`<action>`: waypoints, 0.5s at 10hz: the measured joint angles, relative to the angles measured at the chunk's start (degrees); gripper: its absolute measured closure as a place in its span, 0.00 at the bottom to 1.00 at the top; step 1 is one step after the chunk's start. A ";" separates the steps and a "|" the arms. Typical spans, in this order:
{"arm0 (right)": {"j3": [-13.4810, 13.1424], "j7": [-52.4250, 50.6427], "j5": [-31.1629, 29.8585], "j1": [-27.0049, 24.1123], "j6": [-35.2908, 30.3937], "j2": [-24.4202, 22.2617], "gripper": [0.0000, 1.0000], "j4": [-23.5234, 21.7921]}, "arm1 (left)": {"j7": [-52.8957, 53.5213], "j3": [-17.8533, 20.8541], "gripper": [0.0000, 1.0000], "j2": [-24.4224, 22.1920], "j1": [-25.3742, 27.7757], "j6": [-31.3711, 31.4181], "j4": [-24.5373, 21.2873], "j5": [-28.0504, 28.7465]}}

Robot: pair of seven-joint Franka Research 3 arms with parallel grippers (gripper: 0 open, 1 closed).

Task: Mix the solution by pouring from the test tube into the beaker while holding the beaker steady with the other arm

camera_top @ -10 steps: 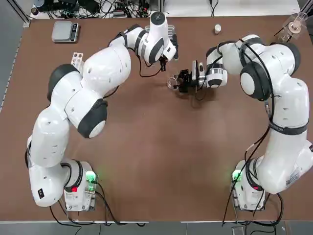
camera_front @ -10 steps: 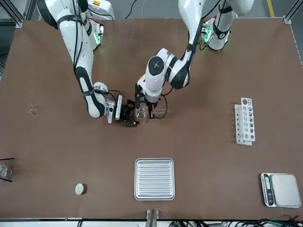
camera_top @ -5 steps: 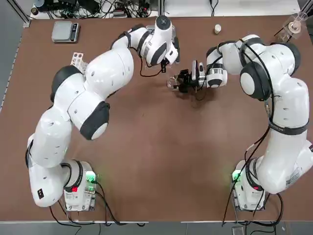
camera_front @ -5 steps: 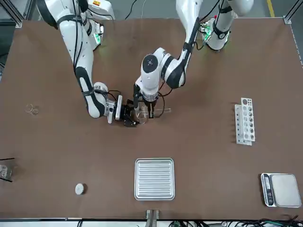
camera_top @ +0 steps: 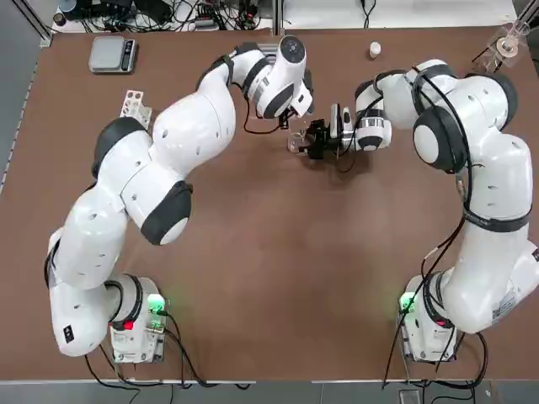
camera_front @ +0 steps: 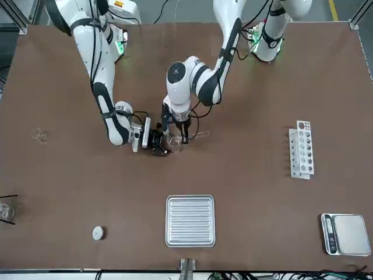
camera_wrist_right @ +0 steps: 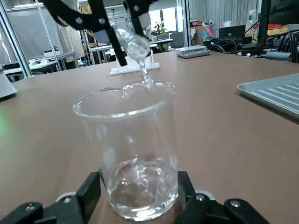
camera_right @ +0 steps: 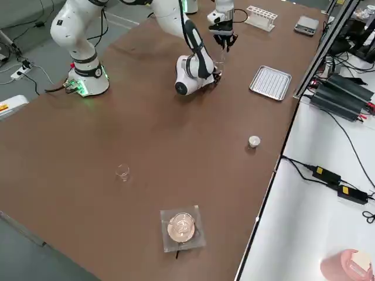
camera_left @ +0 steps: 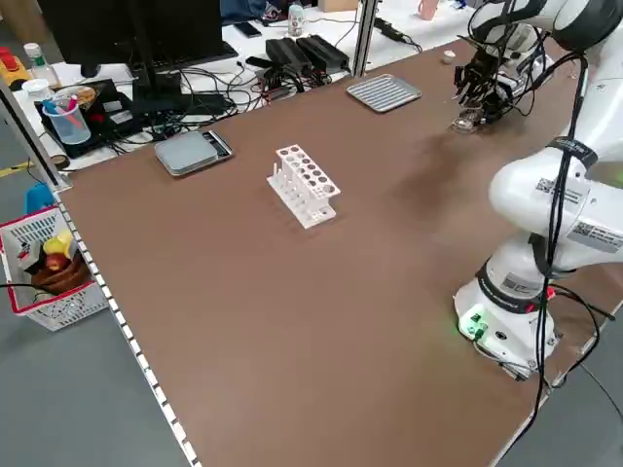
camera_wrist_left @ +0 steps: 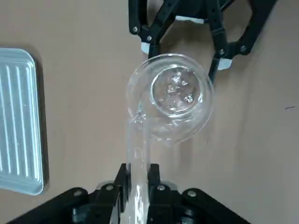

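**Pour under way: tube tipping over the held beaker**

The left gripper [camera_wrist_left: 138, 179] is clamping the test tube [camera_wrist_left: 137, 158] between its fingers and tilting it so the tube's mouth is sitting just over the rim of the beaker [camera_wrist_left: 170, 101]. Compared with a second ago, the left arm's wrist is swinging round and leaning further toward the beaker, while the right arm is keeping still. In the right wrist view a thin thread of liquid is falling from the tube [camera_wrist_right: 133, 44] into the beaker [camera_wrist_right: 128, 149], and a shallow pool is gathering at the bottom. My reading is that the pour has begun and is not yet finished, since liquid is running.

The right gripper [camera_wrist_right: 135, 196] is closing its fingers on the beaker's base from the two sides, holding it upright on the brown table [camera_top: 278, 252], roughly mid-table toward the far edge from the arm bases.

Counted around the beaker:
- one test tube and one beaker in use;
- one white tube rack [camera_front: 302, 149], well apart from the beaker, toward the left arm's side;
- one ribbed metal tray [camera_front: 190, 220], near the beaker, on the side away from the robot;
- one scale [camera_front: 346, 234], beyond the rack;
- one small white cap [camera_front: 98, 233], well apart on the right arm's side;
- two arms, both engaged.
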 joint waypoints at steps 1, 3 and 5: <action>0.00 0.00 0.00 0.00 0.00 0.00 0.27 0.00 | -0.27 0.00 0.78 0.15 -0.32 -0.25 0.18 1.22; 0.00 0.00 0.01 0.00 0.00 0.00 0.27 0.00 | -1.49 0.08 0.78 0.25 -0.36 -2.06 1.04 4.47; 0.01 0.00 0.02 0.00 0.00 0.00 0.27 0.00 | -1.63 0.13 0.78 0.29 -0.36 -3.89 2.06 6.80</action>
